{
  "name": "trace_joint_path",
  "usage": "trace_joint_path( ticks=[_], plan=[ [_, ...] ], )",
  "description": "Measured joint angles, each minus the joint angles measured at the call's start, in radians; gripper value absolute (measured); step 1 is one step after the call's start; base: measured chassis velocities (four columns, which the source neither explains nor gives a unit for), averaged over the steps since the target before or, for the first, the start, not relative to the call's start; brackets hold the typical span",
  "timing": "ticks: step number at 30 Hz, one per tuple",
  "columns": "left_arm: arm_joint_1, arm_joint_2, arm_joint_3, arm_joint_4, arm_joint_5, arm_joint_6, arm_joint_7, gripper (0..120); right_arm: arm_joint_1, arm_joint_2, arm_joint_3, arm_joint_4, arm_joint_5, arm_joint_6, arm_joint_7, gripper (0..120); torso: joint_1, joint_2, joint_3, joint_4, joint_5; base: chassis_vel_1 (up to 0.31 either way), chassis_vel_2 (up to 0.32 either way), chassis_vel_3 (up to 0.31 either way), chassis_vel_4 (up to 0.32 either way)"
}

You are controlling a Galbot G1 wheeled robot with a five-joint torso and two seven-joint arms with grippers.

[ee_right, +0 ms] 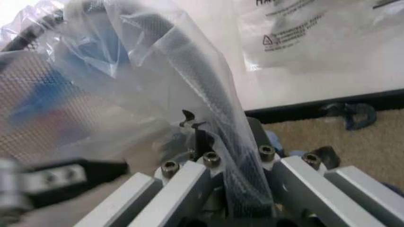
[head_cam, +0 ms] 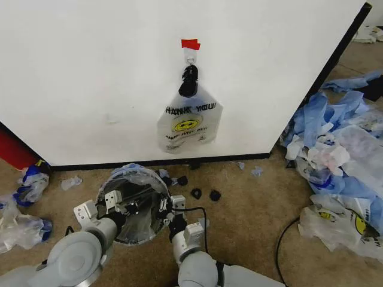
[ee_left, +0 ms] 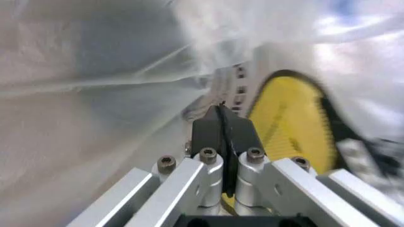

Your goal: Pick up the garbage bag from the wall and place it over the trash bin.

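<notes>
Both arms fill the bottom of the head view, reaching into one trash bin (head_cam: 133, 230), black mesh, on the carpet just below the wall (head_cam: 90, 72). One garbage bag (head_cam: 139, 177), see-through with blue trim, is draped over the bin's rim and down inside it.

Left gripper (head_cam: 117, 204) sits near the middle of the bin's mouth; right gripper (head_cam: 168, 210) at the right rim.

Left wrist view: left gripper (ee_left: 222, 125) has its black pads pressed together, thin film all around, yellow smiley print just behind the tips. Can't confirm film between the pads.

Right wrist view: right gripper (ee_right: 218, 142) straddles the bin's mesh rim (ee_right: 208, 99), bag film (ee_right: 126, 61) over the rim; jaws closed down on rim plus plastic.

Second bag, THANK YOU lettering (head_cam: 189, 122), hangs on the wall from one black clip (head_cam: 189, 81), under one red tape mark (head_cam: 190, 43). Several black clips (head_cam: 196, 193) lie on the carpet by the wall base. Loose blue and white bags (head_cam: 341, 149) are heaped to the right, a few more at far left.
</notes>
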State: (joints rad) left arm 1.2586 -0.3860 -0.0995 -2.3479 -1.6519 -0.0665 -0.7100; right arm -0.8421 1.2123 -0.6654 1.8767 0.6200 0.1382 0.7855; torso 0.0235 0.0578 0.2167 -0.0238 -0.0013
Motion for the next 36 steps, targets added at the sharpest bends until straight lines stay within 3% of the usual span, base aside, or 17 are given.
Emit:
trace_joint_path(
  ticks=[6,12,24,36],
  plan=[
    [0.021,0.053,-0.046,-0.102,0.028,-0.002,-0.002,0,-0.019,0.005,0.024,0.003,0.015,-0.013,0.028,0,0.0,0.0,0.0,0.0002,0.0001,0.0,0.0,0.0,0.0],
    [-0.008,0.094,-0.047,-0.149,0.167,0.009,0.06,0,-0.07,0.007,0.098,0.035,0.069,-0.039,0.086,0,0.0,0.0,0.0,0.0,0.0001,0.0,0.0,0.0,0.0],
    [-0.005,0.08,-0.037,-0.127,0.218,0.009,0.089,0,-0.097,0.062,0.193,0.076,0.307,-0.089,0.218,0,0.0,0.0,0.0,0.0001,0.0,0.0,0.0,0.0,0.0],
    [0.003,0.06,-0.029,-0.098,0.237,0.001,0.098,0,-0.135,0.063,0.197,0.078,0.332,-0.156,0.28,0,0.0,0.0,0.0,0.0002,0.0,0.0,0.0,0.0,0.0]
  ],
)
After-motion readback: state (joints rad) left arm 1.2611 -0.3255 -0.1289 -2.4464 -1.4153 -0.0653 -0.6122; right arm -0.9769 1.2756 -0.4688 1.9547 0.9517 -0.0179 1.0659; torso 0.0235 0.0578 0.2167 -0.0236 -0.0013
